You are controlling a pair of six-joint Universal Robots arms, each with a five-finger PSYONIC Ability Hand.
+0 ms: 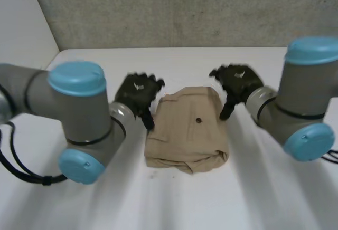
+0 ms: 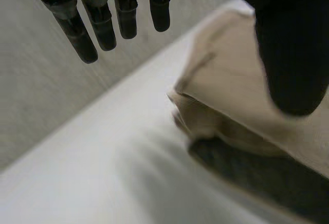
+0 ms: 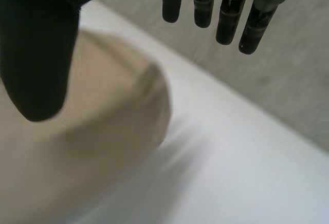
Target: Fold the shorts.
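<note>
Head view: folded tan shorts [image 1: 187, 130] mid white table [image 1: 264, 198]; left hand [image 1: 138, 94] at shorts' 10 o'clock, right hand [image 1: 238, 85] at 2 o'clock.
Left wrist view: fingers [image 2: 103, 29] straight, holding nothing; thumb over shorts.
Right wrist view: fingers [image 3: 226, 18] straight, empty; thumb over shorts.

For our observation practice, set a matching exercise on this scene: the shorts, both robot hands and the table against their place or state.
1 tan shorts
2 left robot hand
3 right robot hand
4 table

a open, at the shorts' right side
b white, bearing the shorts
c folded, mid-table
d open, at the shorts' left side

Pairs: 1c, 2d, 3a, 4b.
</note>
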